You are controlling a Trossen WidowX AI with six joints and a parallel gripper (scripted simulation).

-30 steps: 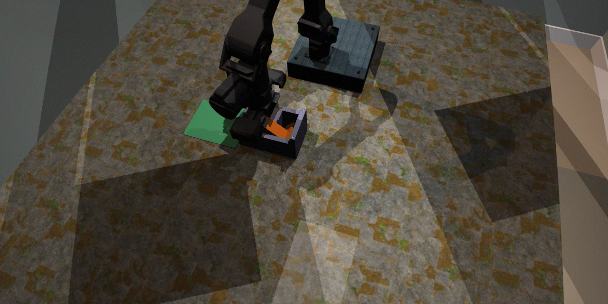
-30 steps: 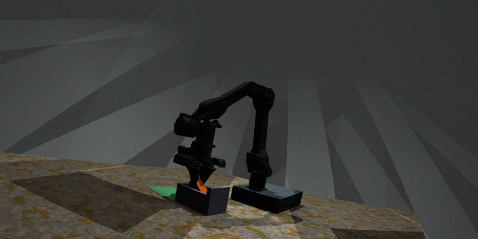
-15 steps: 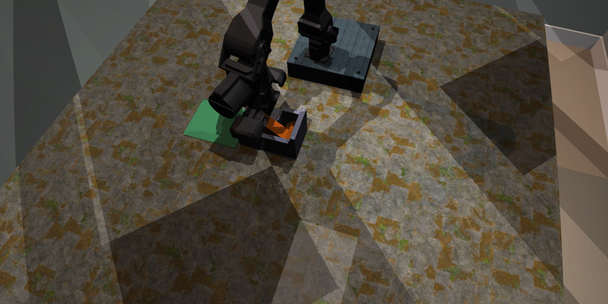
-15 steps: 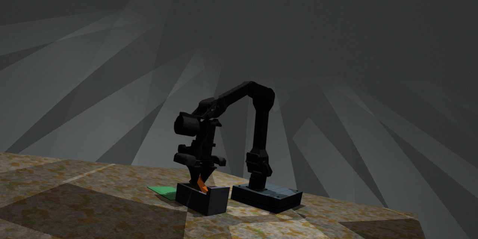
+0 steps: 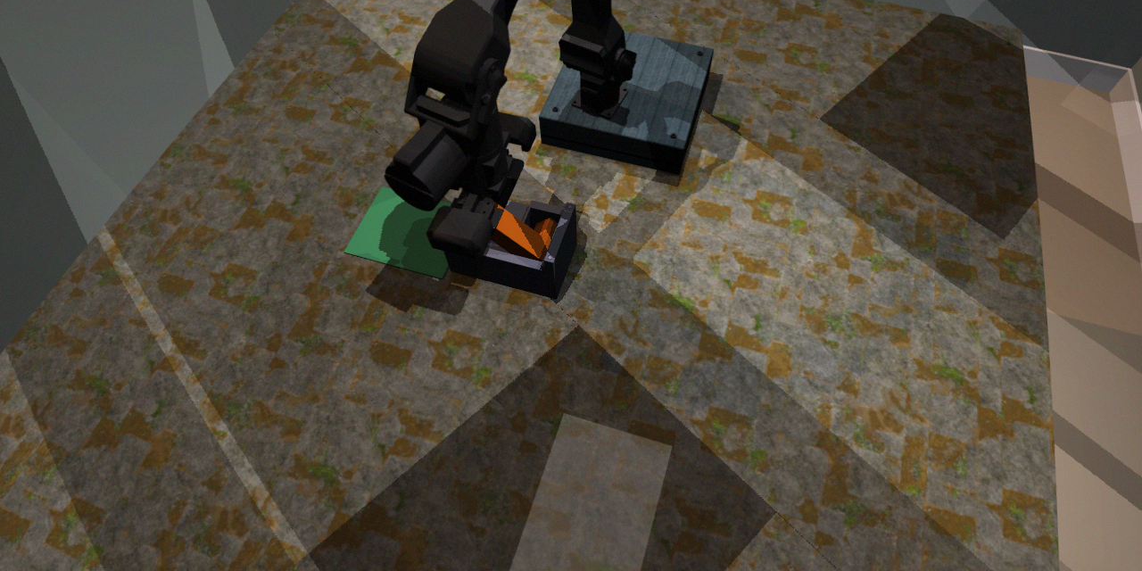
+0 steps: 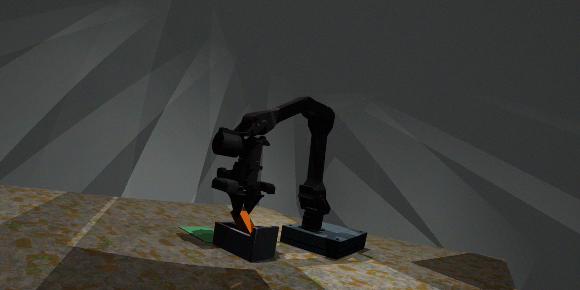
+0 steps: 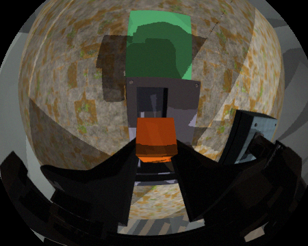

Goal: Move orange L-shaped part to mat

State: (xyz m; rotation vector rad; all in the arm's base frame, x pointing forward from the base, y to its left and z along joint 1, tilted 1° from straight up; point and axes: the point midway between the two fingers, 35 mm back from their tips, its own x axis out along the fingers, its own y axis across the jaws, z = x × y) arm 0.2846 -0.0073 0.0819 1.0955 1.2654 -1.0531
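Observation:
The orange part stands tilted in the grey tray, its raised end up out of the pocket and its lower end down inside the tray. My gripper is shut on the raised end, one finger on each side. In the top view the fingertips are hidden behind the gripper's own body. The green mat lies flat against the tray's far side in the wrist view, partly in shadow.
The arm's blue-grey base block stands near the tray, on the side away from the mat. The tray's walls rise around the part's lower end.

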